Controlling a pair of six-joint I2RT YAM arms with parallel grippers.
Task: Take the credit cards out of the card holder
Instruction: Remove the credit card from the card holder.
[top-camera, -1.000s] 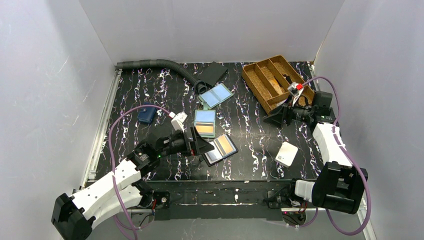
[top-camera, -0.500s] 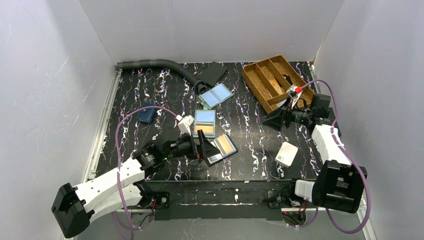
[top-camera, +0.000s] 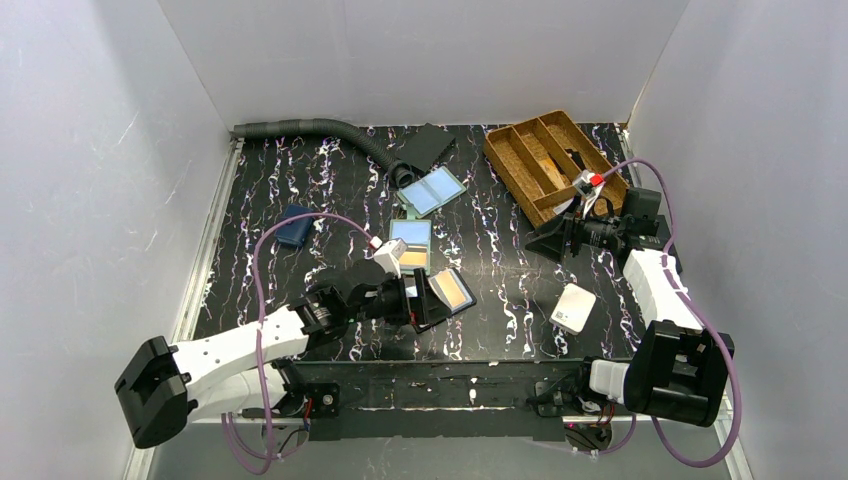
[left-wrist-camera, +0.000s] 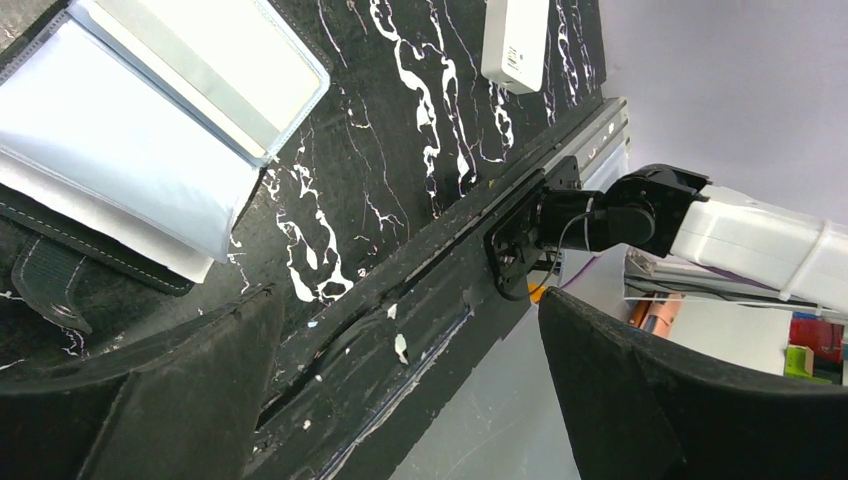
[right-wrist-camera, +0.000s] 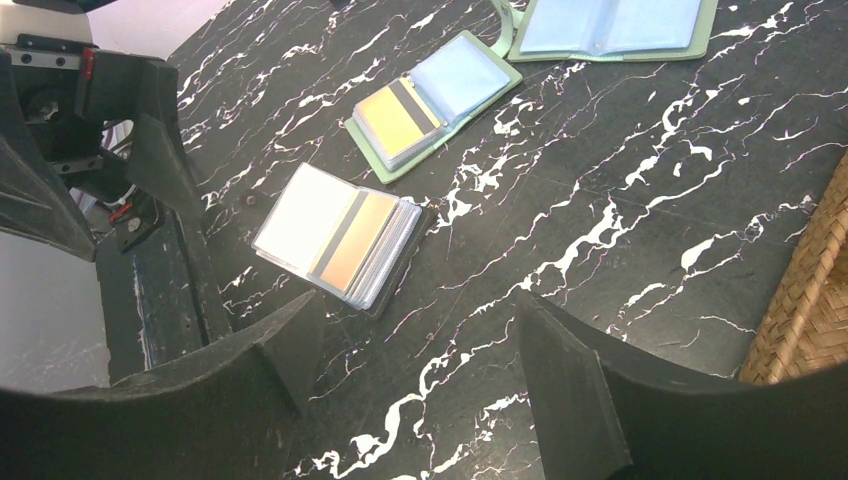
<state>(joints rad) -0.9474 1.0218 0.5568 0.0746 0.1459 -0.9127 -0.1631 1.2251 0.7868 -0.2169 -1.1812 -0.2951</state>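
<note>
Left tool (top-camera: 418, 300): my fingers are spread to full width and pinch nothing. The tool hovers by the near edge of the desk (top-camera: 330, 180), over the left part of the black card wallet (top-camera: 447, 292).
Left wrist view: the gap of my left tool (left-wrist-camera: 405, 300) frames bare desk and the near-edge rail. The black card wallet (left-wrist-camera: 130, 130) lies outside that gap, beyond one finger (left-wrist-camera: 150, 400).
Contact: no finger touches the wallet.
Right tool (top-camera: 541, 238): spread and empty, over the right half of the desk, just off the near corner of the wooden tray (top-camera: 497, 152).
Card holder (top-camera: 411, 246): lies open and flat at mid-desk, between the pale blue bifold (top-camera: 432, 190) on its far side and the black card wallet on its near side. It is apart from both tools.
Credit cards: the far pocket is empty and the orange card (top-camera: 410, 259) is in the near pocket, inside the holder.
Right wrist view: past my right tool (right-wrist-camera: 410, 330) the card holder (right-wrist-camera: 409, 97) is in plain sight with open desk before it.
Open room: bare desk runs between the card holder and my right tool, and between the black card wallet and the white box (top-camera: 573, 308).
Left edge: the navy wallet (top-camera: 292, 228) lies near it.
Far edge: the grey hose (top-camera: 320, 128) runs along it from the far-left corner.
</note>
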